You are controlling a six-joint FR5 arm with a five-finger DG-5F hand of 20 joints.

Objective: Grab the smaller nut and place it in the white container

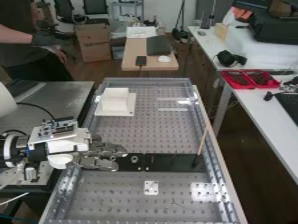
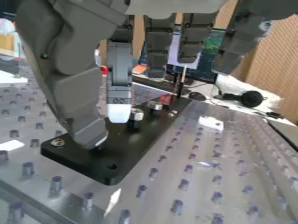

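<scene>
In the high view the hand [image 1: 100, 156] is over the left end of the black bar [image 1: 173, 162], its fingers pointing right. The bearing [image 1: 134, 159] stands just beyond the fingertips. The white container [image 1: 116, 99] is farther up the bench on a white base. In the wrist view the hand [image 2: 73, 85] is open, thumb and fingers apart, low over the bar [image 2: 113, 162]. A bit of a round metal part [image 2: 101, 146] peeks out by the thumb tip, mostly hidden. Beyond the nearest finger stand the larger nut [image 2: 136, 115] and the bearing [image 2: 154, 106].
A thin wooden stick [image 1: 203, 136] leans up from the bar's right part. Below the bar lies a small white plate [image 1: 151, 187]. Raised metal rails edge the perforated bench plate [image 1: 149, 132]. A red tray [image 1: 249, 78] sits on the side table at right.
</scene>
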